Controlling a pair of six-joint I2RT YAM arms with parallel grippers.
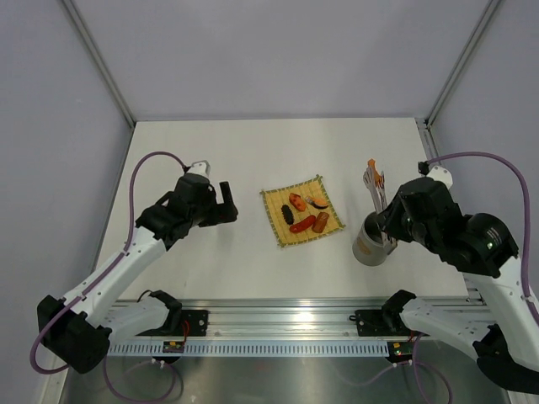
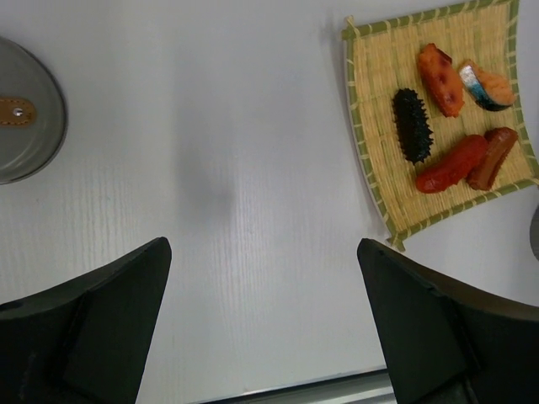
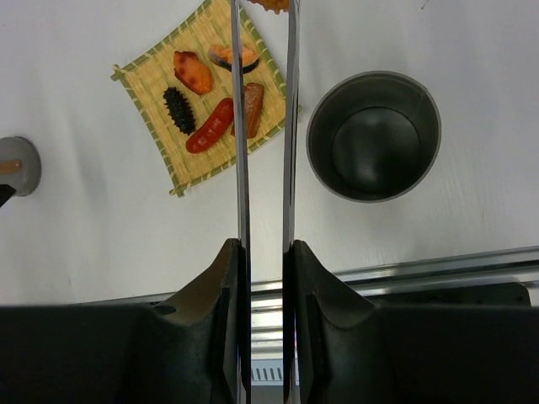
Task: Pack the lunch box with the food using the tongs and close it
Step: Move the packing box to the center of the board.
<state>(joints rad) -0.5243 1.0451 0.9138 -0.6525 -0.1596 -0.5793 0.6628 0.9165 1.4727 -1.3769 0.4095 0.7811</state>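
The lunch box (image 1: 368, 244) (image 3: 373, 135) stands open and looks empty inside, right of the yellow mat (image 1: 274, 220). Several food pieces (image 1: 305, 214) lie on the mat: a dark one (image 2: 413, 124), an orange one (image 2: 442, 77), a red one (image 2: 450, 164) and a brown sausage (image 3: 252, 109). My right gripper (image 3: 265, 246) (image 1: 389, 220) is shut on the tongs (image 3: 242, 126) (image 1: 376, 198), above the lunch box's far side. The tong tips point away and pinch an orange piece (image 1: 373, 166) (image 3: 268, 4). My left gripper (image 2: 263, 252) (image 1: 227, 202) hangs open over bare table, left of the mat.
The round grey lid (image 2: 25, 109) (image 3: 17, 164) with a tan tab lies on the table left of the mat, under my left arm. A metal rail (image 1: 278, 324) runs along the near table edge. Grey walls enclose the sides and back.
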